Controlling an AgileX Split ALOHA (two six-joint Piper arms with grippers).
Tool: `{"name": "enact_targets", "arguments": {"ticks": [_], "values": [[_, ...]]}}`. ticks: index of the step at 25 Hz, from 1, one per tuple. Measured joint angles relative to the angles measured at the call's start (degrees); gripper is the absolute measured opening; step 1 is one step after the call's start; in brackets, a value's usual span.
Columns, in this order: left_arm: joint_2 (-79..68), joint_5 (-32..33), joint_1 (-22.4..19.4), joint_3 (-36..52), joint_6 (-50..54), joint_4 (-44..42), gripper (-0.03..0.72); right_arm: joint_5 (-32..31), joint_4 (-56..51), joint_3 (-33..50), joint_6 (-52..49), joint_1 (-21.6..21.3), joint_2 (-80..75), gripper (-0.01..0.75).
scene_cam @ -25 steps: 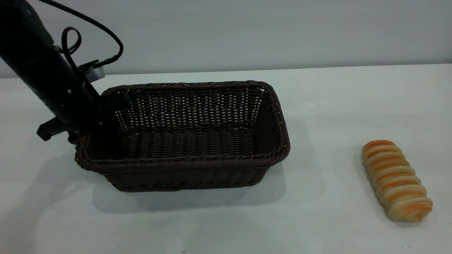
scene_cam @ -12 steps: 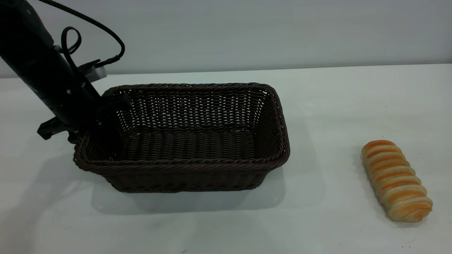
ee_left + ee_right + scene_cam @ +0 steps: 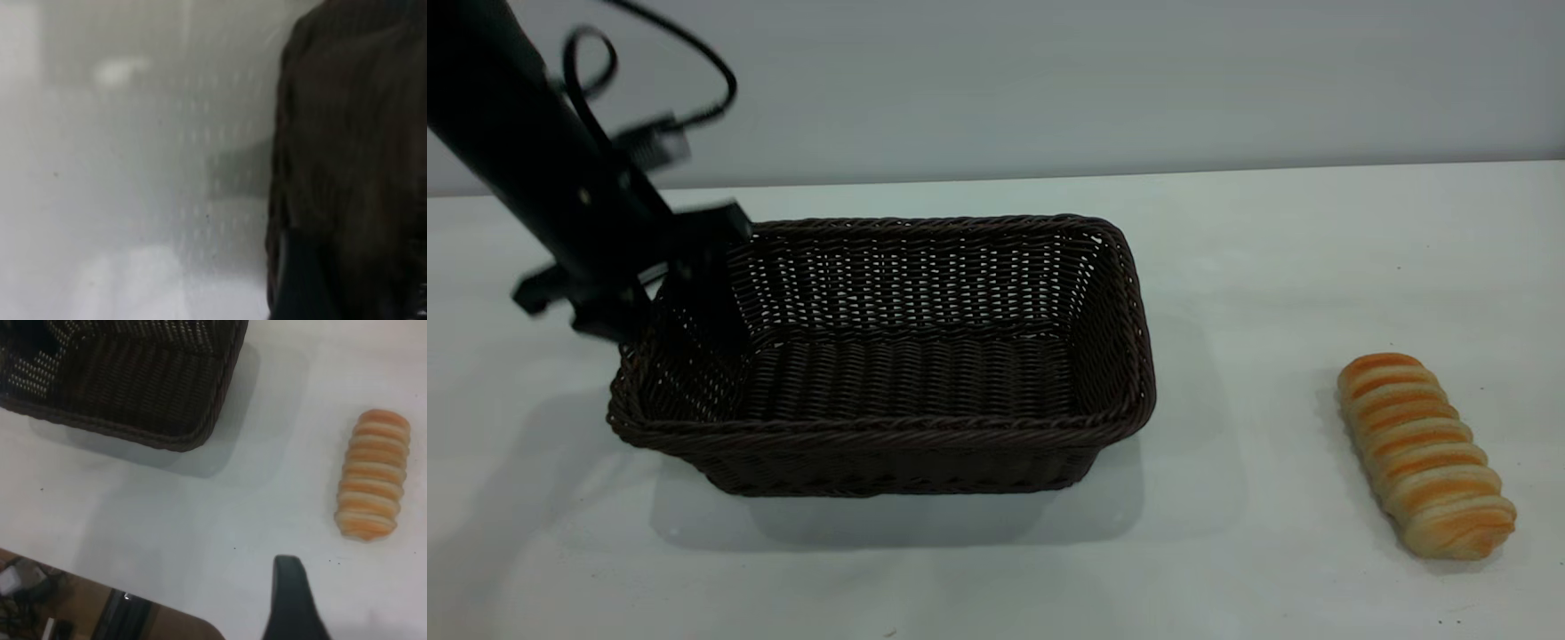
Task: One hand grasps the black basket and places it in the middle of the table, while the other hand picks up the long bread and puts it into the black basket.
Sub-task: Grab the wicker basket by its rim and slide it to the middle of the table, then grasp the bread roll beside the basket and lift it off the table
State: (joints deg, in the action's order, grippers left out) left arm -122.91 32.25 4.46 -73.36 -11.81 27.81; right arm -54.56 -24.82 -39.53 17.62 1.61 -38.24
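The black basket [image 3: 889,356] stands flat on the white table [image 3: 1272,249], left of centre. My left gripper [image 3: 663,338] is open and straddles the basket's left rim, with one finger inside the basket and one outside. The left wrist view shows the white table and, at the right, the dark basket wall [image 3: 353,167], close up and blurred. The long bread [image 3: 1423,453] lies on the table at the right, apart from the basket. In the right wrist view the bread [image 3: 372,483] and a basket corner [image 3: 133,387] show. One finger [image 3: 288,593] of my open right gripper hangs above bare table, short of the bread.
The table's front edge and dark clutter below it show in the right wrist view [image 3: 100,613]. A cable [image 3: 694,62] loops off the left arm. Bare tabletop lies between the basket and the bread.
My left gripper has risen along the basket's left rim and let go. The basket's left end has sunk slightly and the basket lies flat. The bread has not moved.
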Motion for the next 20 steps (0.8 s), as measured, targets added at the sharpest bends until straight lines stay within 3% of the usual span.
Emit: {"name": "enact_targets", "arguments": {"ticks": [4,12,20], "values": [[5.3,2.7,0.0,0.0,0.1,-3.5,0.572,0.1,0.1,0.0,0.1,0.0,0.0,0.491],[18.2,11.5,0.0,0.0,3.9,-12.5,0.573,0.8,-4.6,0.0,7.3,0.0,-9.7,0.491],[31.2,15.3,0.0,0.0,5.0,-13.3,0.573,13.7,-9.9,-1.6,18.3,0.0,-36.8,0.491]]}}
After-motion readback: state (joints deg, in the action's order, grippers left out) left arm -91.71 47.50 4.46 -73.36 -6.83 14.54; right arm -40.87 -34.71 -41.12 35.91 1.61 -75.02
